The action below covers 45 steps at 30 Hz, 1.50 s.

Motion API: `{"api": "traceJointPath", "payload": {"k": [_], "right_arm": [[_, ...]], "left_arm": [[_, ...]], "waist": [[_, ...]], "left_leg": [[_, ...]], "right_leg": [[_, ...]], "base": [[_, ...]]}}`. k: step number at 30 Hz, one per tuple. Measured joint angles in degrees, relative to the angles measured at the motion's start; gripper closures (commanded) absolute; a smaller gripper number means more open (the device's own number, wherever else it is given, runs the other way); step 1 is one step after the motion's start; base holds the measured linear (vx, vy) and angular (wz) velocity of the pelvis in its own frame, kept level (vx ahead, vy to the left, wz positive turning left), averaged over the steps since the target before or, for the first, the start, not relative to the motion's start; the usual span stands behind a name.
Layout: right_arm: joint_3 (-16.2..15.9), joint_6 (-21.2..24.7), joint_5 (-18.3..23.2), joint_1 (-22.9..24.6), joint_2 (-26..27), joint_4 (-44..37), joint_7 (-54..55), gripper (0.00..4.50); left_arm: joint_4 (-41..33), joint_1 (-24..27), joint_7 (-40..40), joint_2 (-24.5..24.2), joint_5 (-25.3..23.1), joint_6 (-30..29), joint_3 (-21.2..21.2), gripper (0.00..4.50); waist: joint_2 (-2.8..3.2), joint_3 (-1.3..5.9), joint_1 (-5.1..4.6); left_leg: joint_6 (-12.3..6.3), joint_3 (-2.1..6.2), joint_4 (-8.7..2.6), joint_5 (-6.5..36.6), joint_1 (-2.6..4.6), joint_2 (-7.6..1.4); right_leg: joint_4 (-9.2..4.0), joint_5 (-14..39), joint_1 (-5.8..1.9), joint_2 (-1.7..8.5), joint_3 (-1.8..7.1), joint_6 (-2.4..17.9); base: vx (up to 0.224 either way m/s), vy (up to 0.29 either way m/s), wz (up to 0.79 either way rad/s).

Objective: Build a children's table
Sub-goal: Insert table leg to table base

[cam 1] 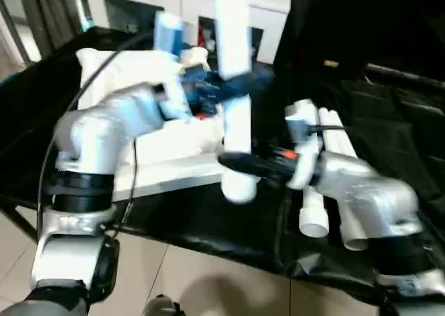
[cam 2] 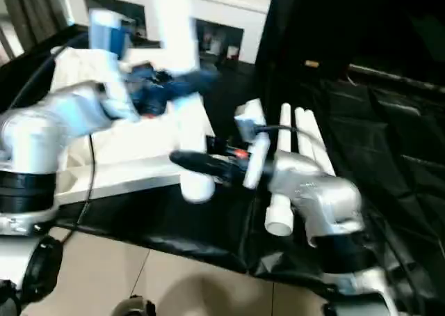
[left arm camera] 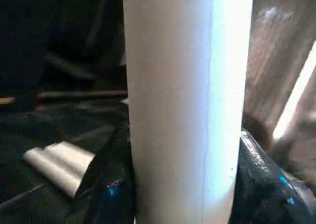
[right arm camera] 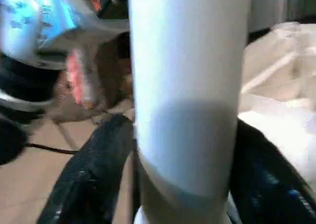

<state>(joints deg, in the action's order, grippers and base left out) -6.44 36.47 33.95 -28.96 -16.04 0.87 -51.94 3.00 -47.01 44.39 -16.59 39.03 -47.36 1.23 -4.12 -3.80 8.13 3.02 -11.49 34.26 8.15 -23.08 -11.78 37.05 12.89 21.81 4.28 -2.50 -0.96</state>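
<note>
A white tube leg stands upright in the air over the near edge of the white tabletop, which lies on the black-draped work table. My left gripper is shut on the leg's middle; its dark fingers press both sides of the tube. Lower down, my right gripper reaches in from the right. Its black fingers stand on either side of the leg with a thin dark slit beside it, so it is open. The leg's bottom end hangs at the tabletop's front edge.
Two or three more white legs lie side by side on the black cloth to the right, partly under my right forearm. The work table's front edge runs just below the grippers, with tiled floor beyond. White cabinets stand at the back.
</note>
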Motion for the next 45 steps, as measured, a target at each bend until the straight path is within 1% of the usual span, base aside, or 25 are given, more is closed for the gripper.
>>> {"api": "traceJointPath", "payload": {"k": [2, 6, 11, 14, 18, 22, 29, 34, 45], "right_arm": [[-0.7, -0.4, -1.3, -1.1, 0.0, 0.7, 1.7, 1.49], [-0.9, 0.4, -1.4, -2.1, -0.7, 2.1, 1.2, 1.49], [-1.1, 1.6, -0.7, -2.2, -3.0, 2.1, -3.7, 1.49], [-2.4, 1.9, -0.1, -2.2, -5.8, 2.0, -8.3, 1.49], [-3.6, 2.6, 0.4, -2.2, -7.8, 1.9, -12.8, 1.49], [-4.3, 3.4, 0.8, -2.2, -8.9, 1.8, -15.6, 1.49], [-4.7, 3.3, 0.8, -2.9, -9.2, 2.0, -17.7, 1.49], [-4.8, 2.9, 0.6, -2.8, -9.1, 2.1, -18.3, 1.49], [-6.3, -0.6, -1.9, -2.9, -6.8, 3.6, -18.2, 1.49]], "left_arm": [[0.0, -0.1, -0.6, 0.2, -0.5, 0.3, -0.1, 2.66], [-0.3, -0.7, 1.8, -0.8, -0.4, 0.3, -1.2, 2.66], [-0.3, -0.9, 6.1, -2.0, 0.6, 0.3, -1.8, 2.66], [-0.3, -0.9, 9.2, -2.6, 2.2, -0.2, -1.8, 2.66], [-0.5, -0.9, 13.0, -3.6, 3.7, -0.8, -1.9, 2.66], [0.4, -0.9, 14.7, -4.4, 3.3, -0.8, -2.4, 2.66], [0.8, -0.9, 16.2, -4.5, 3.3, -0.8, -3.7, 2.66], [0.8, -0.9, 16.4, -4.2, 3.2, -0.8, -3.7, 2.66], [2.0, -1.1, 16.6, -3.3, 2.9, -0.3, -3.8, 2.66]], "waist": [[-0.06, 0.02, -0.05], [-0.06, 0.02, 0.01], [-0.06, 0.02, 0.05], [-0.09, 0.02, 0.06], [-0.1, 0.03, 0.03], [-0.13, 0.03, 0.06], [-0.21, 0.05, 0.09], [-0.21, 0.05, 0.09], [-0.22, 0.06, 0.1]], "left_leg": [[0.0, -0.01, -0.01, 0.0, 0.0, 0.0], [0.0, -0.02, -0.01, 0.0, -0.03, 0.0], [-0.01, -0.02, 0.01, 0.0, -0.03, 0.0], [-0.01, -0.03, 0.01, 0.0, -0.02, -0.01], [-0.01, -0.03, 0.01, 0.0, -0.02, -0.01], [-0.01, -0.03, 0.03, 0.0, -0.02, -0.01], [-0.01, -0.03, 0.05, 0.0, -0.02, -0.01], [-0.01, -0.03, 0.05, 0.0, -0.02, -0.01], [-0.01, -0.03, 0.08, 0.0, -0.03, -0.01]], "right_leg": [[0.0, 0.0, 0.02, -0.02, 0.0, 0.0], [-0.02, 0.0, 0.03, -0.02, 0.01, 0.0], [-0.01, 0.0, 0.03, -0.02, 0.01, 0.0], [0.0, 0.0, 0.02, -0.01, 0.0, 0.0], [0.02, 0.0, 0.02, -0.02, 0.0, 0.0], [0.01, 0.0, 0.01, -0.01, 0.01, 0.0], [0.01, 0.0, 0.01, -0.01, 0.01, 0.0], [0.03, 0.0, 0.01, -0.01, 0.01, 0.0], [0.03, 0.0, 0.01, -0.01, 0.01, 0.0]], "base": [[0.0, 0.0, 0.0], [0.0, 0.0, 0.0], [0.0, 0.0, 0.0], [0.0, 0.0, 0.0], [0.0, 0.0, 0.0], [0.0, 0.0, 0.0], [0.0, 0.0, 0.0], [0.0, 0.0, 0.0], [0.0, 0.0, 0.0]]}}
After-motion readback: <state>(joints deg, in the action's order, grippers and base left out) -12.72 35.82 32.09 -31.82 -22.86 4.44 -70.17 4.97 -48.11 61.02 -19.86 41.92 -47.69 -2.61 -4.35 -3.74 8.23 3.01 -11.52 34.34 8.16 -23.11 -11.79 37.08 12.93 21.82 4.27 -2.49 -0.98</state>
